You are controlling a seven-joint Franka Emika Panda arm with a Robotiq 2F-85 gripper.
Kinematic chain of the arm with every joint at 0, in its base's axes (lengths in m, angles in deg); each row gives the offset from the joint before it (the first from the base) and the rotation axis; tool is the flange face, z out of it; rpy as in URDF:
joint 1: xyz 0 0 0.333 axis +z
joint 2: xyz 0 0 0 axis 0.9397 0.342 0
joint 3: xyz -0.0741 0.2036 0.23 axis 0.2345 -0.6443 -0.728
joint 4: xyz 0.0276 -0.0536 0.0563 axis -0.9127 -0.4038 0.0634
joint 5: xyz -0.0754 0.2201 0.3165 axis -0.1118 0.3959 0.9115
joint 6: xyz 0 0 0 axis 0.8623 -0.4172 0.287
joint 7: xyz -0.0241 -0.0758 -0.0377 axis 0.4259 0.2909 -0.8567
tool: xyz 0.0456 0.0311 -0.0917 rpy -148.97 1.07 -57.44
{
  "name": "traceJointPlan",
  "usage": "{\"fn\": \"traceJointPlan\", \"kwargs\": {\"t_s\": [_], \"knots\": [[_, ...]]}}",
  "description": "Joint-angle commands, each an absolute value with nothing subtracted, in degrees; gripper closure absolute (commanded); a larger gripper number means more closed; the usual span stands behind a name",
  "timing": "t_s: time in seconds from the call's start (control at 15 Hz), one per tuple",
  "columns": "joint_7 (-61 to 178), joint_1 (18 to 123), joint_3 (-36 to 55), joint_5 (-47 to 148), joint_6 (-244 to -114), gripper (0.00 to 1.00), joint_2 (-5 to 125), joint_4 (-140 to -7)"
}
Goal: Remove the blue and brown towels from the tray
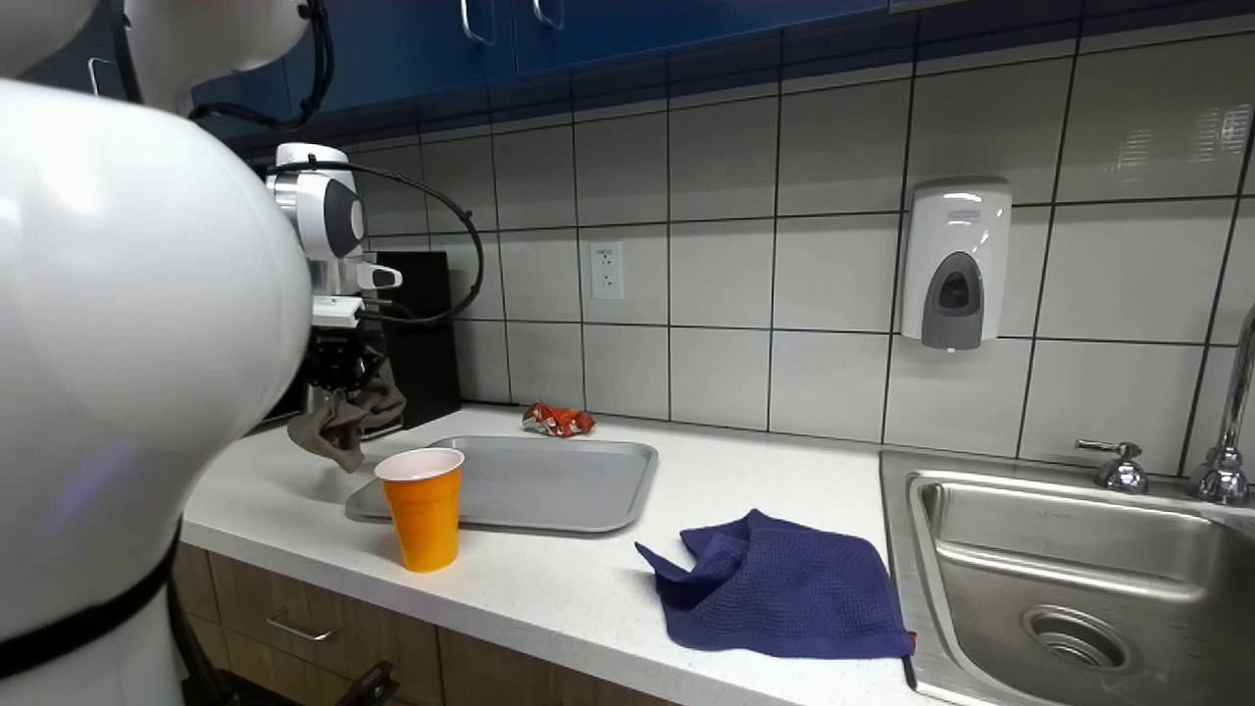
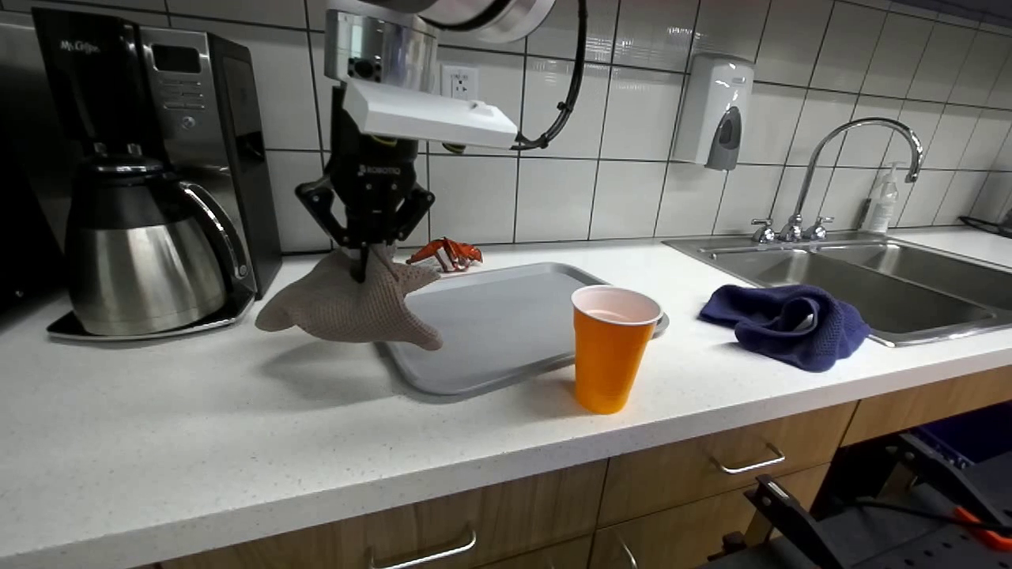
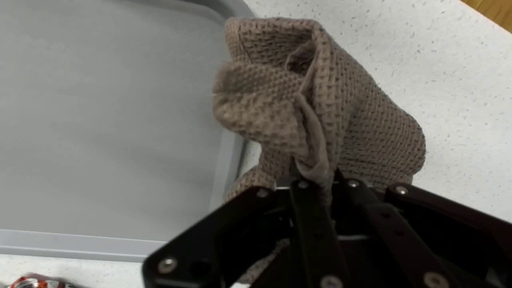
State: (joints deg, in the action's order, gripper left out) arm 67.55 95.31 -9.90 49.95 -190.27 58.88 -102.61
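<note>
Gripper (image 2: 371,265) tight on the brown towel (image 2: 340,304), you hover above the counter (image 2: 198,411), just off the tray (image 2: 506,320) at its short edge farthest from the sink (image 1: 1064,579); straight down probably clears the rim. Blue towel (image 1: 775,593) lies beside that sink.

Bright, even light washes the counter (image 2: 198,427), dimming at the drawers (image 2: 672,474) below its front edge. Under the brown towel (image 2: 340,304) a soft shadow lies short of that edge. Glare shines on my white arm (image 1: 137,333) and streaks the wall tiles (image 1: 1157,137). In the wrist view my gripper (image 3: 329,184) is murky and the wrapper (image 3: 31,283) seems out of focus.
</note>
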Motion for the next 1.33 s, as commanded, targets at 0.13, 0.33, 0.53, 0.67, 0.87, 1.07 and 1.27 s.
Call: {"fn": "traceJointPlan", "kwargs": {"t_s": [0.13, 0.33, 0.53, 0.67, 0.87, 1.07, 1.27], "knots": [[68.59, 97.59, -10.63, 48.27, -187.38, 0.97, 64.18, -95.82], [68.83, 99.09, -10.43, 48.11, -186.25, 0.97, 67.25, -92.79], [68.65, 100.11, -10.27, 48.52, -184.91, 0.97, 70.22, -90.38], [68.64, 100.66, -10.04, 48.60, -184.00, 0.97, 72.01, -88.78], [68.57, 101.18, -9.68, 48.65, -182.86, 0.97, 74.42, -86.53], [68.36, 101.39, -9.45, 48.76, -181.83, 0.97, 76.31, -84.58], [68.25, 101.58, -9.22, 48.73, -181.03, 0.64, 77.40, -83.17]]}}
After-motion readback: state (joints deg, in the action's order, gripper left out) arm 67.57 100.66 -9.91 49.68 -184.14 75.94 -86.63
